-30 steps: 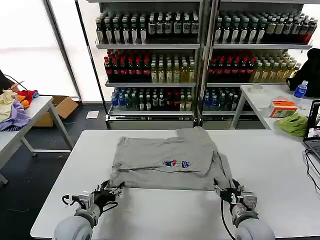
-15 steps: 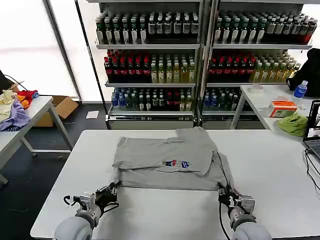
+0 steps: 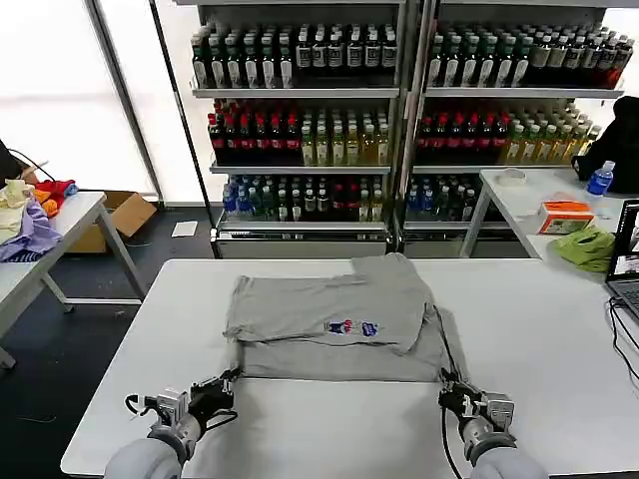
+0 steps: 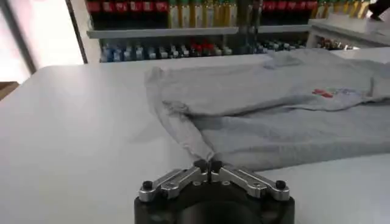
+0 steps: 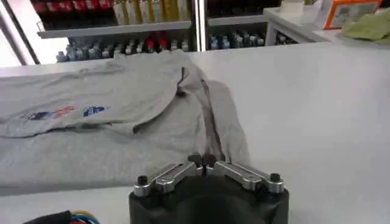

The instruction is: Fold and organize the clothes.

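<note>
A grey shirt (image 3: 339, 324) lies partly folded in the middle of the white table (image 3: 559, 339), its upper layer doubled over so the small red-and-blue print (image 3: 351, 326) faces up near the front fold. A flap of the cloth reaches toward the far edge of the table, and a dark seam runs down the right side.

Both arms are low at the near edge. The left gripper (image 3: 230, 378) sits at the shirt's near left corner; from its wrist camera the two fingertips (image 4: 200, 165) are pressed together with the tip of the grey hem caught between them — the fabric rises from there in a thin ridge toward the body of the shirt (image 4: 274, 115). The right gripper (image 3: 446, 382) is at the near right corner, and its wrist camera shows the fingers (image 5: 195, 161) closed together too, right where the shirt's (image 5: 122, 122) edge and dark seam come down to meet them.

Behind the table stand shelves of bottles (image 3: 300, 120). A side table on the right holds an orange box (image 3: 566, 216) and a green cloth (image 3: 589, 246).
</note>
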Robot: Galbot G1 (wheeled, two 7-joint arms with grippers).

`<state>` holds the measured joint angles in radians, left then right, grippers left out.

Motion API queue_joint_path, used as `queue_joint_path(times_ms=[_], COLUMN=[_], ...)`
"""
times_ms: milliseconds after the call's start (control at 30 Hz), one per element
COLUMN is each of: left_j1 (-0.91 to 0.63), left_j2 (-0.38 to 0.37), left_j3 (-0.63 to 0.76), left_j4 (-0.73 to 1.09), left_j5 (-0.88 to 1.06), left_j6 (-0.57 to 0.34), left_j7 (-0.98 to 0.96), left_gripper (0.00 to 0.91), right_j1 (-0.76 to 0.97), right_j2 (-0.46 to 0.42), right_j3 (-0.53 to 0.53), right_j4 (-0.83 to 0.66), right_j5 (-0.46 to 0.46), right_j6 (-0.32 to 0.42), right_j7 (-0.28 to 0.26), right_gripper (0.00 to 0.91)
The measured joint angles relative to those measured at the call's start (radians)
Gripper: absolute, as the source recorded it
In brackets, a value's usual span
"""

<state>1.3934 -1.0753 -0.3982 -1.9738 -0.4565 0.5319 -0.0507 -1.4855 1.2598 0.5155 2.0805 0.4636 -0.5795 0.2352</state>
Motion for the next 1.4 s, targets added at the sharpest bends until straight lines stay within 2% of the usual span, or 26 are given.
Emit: queue_joint_path(times_ms=[367, 733, 767, 800, 1067, 1400], left_j1=[0.136, 0.398, 0.420, 0.445, 0.556, 0.553], left_j2=[0.000, -0.010, -0.012, -0.013, -0.023, 0.004], left_j3=[-0.047, -0.151, -0.161, -0.172, -0.207, -0.253], left_j4=[-0.109, -0.258, -0.269, -0.281, -0.354, -0.387], left_j5=[0.013, 0.061, 0.065, 0.068, 0.092, 0.090], left_j6=[0.015, 0.003, 0.003, 0.004, 0.015, 0.033], left_j7=[0.005, 0.045, 0.049, 0.052, 0.060, 0.069], left_gripper=[0.010, 0.020, 0.665, 0.907, 0.907, 0.907], right_j1=[-0.193, -0.372, -0.385, -0.394, -0.436, -0.396], right_j2=[-0.004, -0.029, -0.031, -0.031, -0.036, -0.067], right_j3=[0.040, 0.099, 0.101, 0.102, 0.115, 0.177], right_j4=[0.127, 0.228, 0.236, 0.242, 0.294, 0.320], right_j5=[0.015, 0.010, 0.006, 0.003, -0.011, -0.004], right_j6=[0.001, 0.001, 0.001, 0.001, 0.000, -0.001], right_j7=[-0.015, -0.025, -0.026, -0.026, -0.026, -0.054], right_gripper=[0.000, 0.000, 0.212, 0.907, 0.907, 0.907])
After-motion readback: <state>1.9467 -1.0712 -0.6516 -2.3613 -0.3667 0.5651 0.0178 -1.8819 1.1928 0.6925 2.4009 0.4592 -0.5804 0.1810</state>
